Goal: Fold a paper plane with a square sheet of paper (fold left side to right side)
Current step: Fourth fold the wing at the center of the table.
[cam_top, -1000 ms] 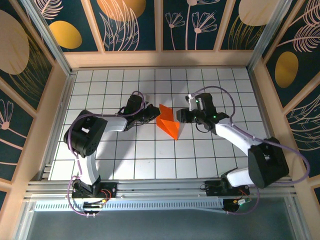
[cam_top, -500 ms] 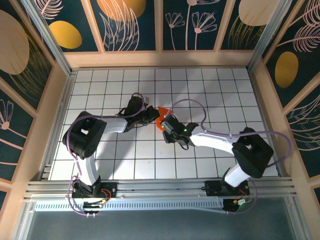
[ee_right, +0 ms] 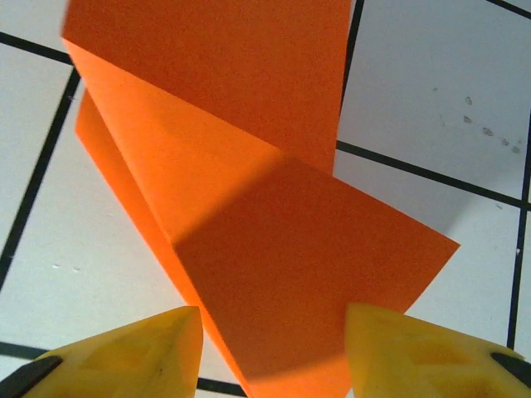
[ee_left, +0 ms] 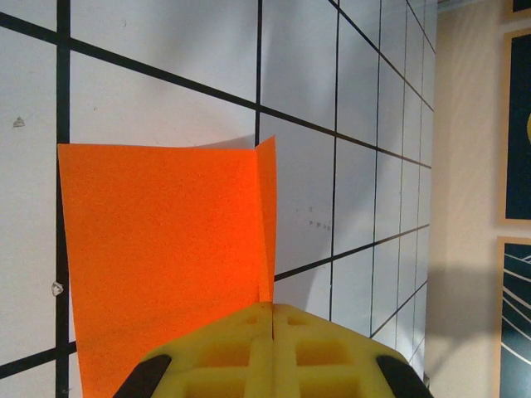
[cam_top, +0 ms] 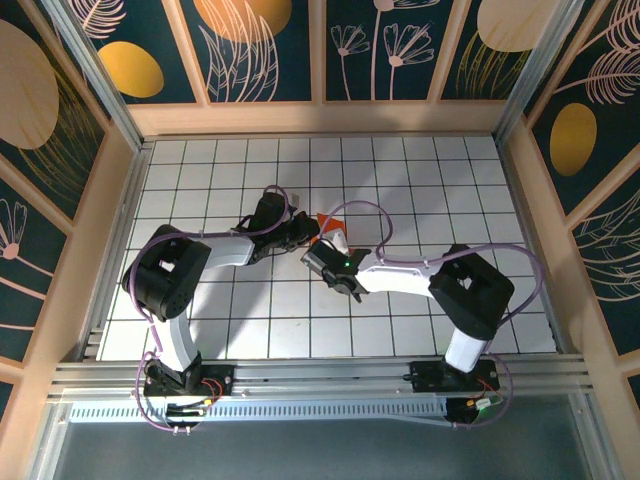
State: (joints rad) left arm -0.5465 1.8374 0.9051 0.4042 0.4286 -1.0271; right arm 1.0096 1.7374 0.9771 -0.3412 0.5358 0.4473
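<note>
The square sheet of paper (ee_left: pixel 166 249) is bright orange and partly folded, with one thin flap standing up along a crease (ee_left: pixel 266 215). My left gripper (ee_left: pixel 272 308) is shut on the sheet's near edge, the paper running into the seam between the yellow jaws. In the top view the left gripper (cam_top: pixel 303 232) sits just left of the sheet (cam_top: pixel 328 221), which is mostly covered by my right arm. My right gripper (ee_right: pixel 274 352) hangs open over the folded layers (ee_right: pixel 299 249), one yellow fingertip (ee_right: pixel 133 356) on each side. In the top view the right gripper (cam_top: pixel 318 257) is right beside the left one.
The white grid table (cam_top: pixel 420 170) is fenced by wooden walls on three sides. The right arm's body (cam_top: pixel 470 290) stretches leftward across the near middle of the table. Purple cables loop over both arms.
The right arm has swung left from beside the sheet to over it, hiding most of the orange in the top view. The left arm has kept its place and grip.
</note>
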